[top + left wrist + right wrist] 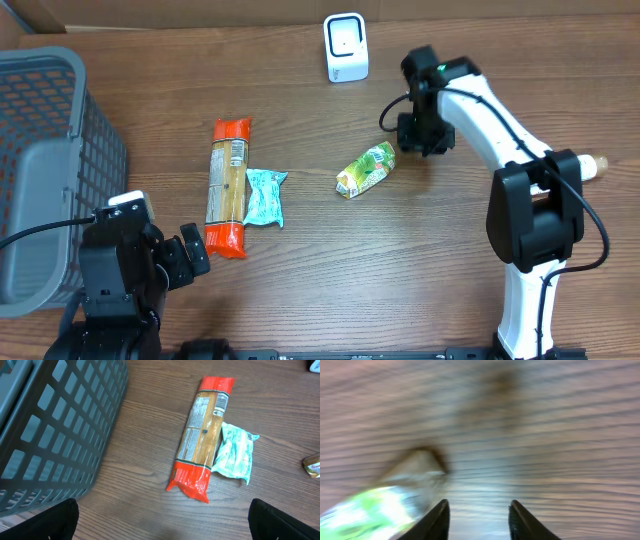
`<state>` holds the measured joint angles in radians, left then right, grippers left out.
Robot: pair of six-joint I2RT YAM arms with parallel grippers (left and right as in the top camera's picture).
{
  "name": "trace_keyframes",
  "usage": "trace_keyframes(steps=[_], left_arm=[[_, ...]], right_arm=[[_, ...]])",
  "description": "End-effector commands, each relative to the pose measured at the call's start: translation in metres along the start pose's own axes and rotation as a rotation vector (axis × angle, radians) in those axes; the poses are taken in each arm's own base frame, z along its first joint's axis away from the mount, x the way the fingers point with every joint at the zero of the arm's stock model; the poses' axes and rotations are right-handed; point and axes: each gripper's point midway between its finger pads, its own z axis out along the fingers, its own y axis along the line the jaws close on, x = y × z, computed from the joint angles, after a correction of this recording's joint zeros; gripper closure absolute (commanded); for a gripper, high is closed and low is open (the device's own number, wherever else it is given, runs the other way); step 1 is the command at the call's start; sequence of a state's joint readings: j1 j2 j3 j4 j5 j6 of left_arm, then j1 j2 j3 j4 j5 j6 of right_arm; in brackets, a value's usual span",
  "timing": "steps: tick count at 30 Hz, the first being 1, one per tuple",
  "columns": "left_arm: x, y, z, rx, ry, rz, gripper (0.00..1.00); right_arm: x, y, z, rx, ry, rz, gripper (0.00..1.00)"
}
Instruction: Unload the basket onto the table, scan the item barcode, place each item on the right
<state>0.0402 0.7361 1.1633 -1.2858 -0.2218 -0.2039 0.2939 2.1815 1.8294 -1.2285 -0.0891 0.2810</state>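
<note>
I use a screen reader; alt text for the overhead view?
Right gripper, open, beside a green snack packet on a wooden table, near a white box-shaped scanner. Farther left: long orange pasta packet touching a teal sachet, grey mesh basket.

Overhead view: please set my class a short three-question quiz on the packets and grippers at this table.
1. True or false: the teal pouch touches the pasta packet.
2. Which lies nearest the right gripper? A pasta packet, B green packet, C teal pouch.
3. Fill in: the left gripper has its jaws ___.
Key: 1 true; 2 B; 3 open.
</note>
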Motion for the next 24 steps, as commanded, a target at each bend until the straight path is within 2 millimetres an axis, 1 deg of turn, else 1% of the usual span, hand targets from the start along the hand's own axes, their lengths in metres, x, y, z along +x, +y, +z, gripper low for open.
trace_keyframes(steps=[1, 2, 3, 5, 6, 9, 14, 17, 18, 21, 24], left_arm=[[-0.001, 0.004, 0.000, -0.019, -0.006, -0.015, 0.00], [-0.001, 0.004, 0.000, -0.019, -0.006, -0.015, 0.00], [-0.001, 0.004, 0.000, -0.019, -0.006, -0.015, 0.00], [-0.001, 0.004, 0.000, -0.019, -0.006, -0.015, 0.00], [-0.001, 0.004, 0.000, -0.019, -0.006, -0.015, 0.00], [-0.001, 0.004, 0.000, -0.019, -0.006, -0.015, 0.00], [-0.001, 0.004, 0.000, -0.019, -0.006, -0.015, 0.00], [-0.001, 0.004, 0.000, -0.019, -0.006, -0.015, 0.00], [-0.001, 0.004, 0.000, -0.019, -0.006, -0.015, 0.00], [-0.001, 0.004, 0.000, -0.019, -0.006, -0.015, 0.00], [-0.001, 0.004, 0.000, -0.019, -0.006, -0.015, 0.00]], right_arm=[[0.012, 0.069, -0.036, -0.358, 0.059, -0.059, 0.44], [0.019, 0.082, -0.040, -0.424, 0.087, -0.068, 0.41], [0.023, 0.089, -0.042, -0.447, 0.102, -0.071, 0.36], [0.029, 0.097, -0.041, -0.446, 0.114, -0.076, 0.23], [0.032, 0.101, -0.037, -0.416, 0.116, -0.064, 0.21], [0.034, 0.097, -0.028, -0.307, 0.096, -0.011, 0.18], [0.040, 0.091, -0.010, -0.167, 0.078, 0.116, 0.18], [0.051, 0.084, 0.005, -0.093, 0.090, 0.192, 0.18], [0.058, 0.081, 0.013, -0.069, 0.106, 0.219, 0.18], [0.064, 0.080, 0.025, -0.064, 0.116, 0.216, 0.19], [0.064, 0.079, 0.034, -0.068, 0.110, 0.215, 0.19]])
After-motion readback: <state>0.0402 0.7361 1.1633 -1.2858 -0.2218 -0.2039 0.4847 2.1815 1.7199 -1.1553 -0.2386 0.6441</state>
